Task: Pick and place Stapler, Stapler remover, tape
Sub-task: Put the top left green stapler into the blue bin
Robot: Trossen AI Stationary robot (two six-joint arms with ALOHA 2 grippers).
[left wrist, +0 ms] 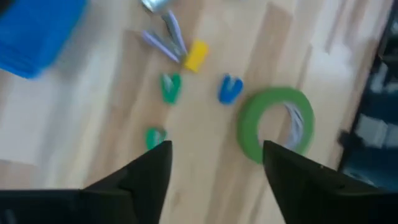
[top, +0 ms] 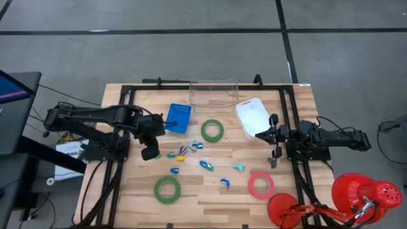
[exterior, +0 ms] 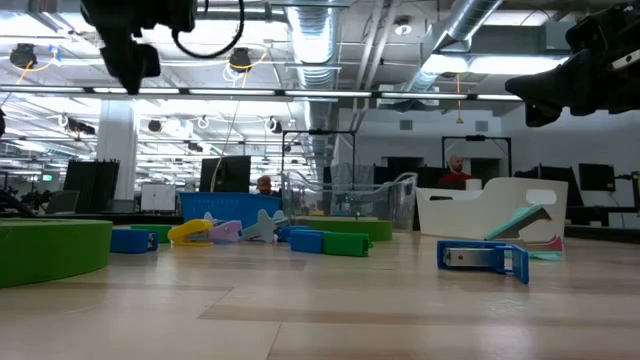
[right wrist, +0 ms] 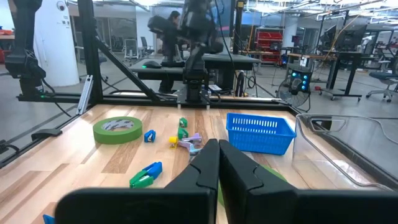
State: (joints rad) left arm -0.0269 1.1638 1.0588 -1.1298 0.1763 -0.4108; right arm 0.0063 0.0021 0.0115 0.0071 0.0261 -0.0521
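Note:
Two green tape rolls lie flat on the table, one near the blue basket, one toward the near edge. A pinkish-red roll lies near the right. Small coloured staplers and staple removers are scattered between them. My left gripper hovers open above the table, left of the small items, touching nothing. My right gripper is shut and raised at the table's right side, pointing toward the left edge.
A blue basket, a clear plastic bin and a white tray stand along the far half of the table. A black frame borders the table. Red lamps sit off the near right corner. People show in the room behind.

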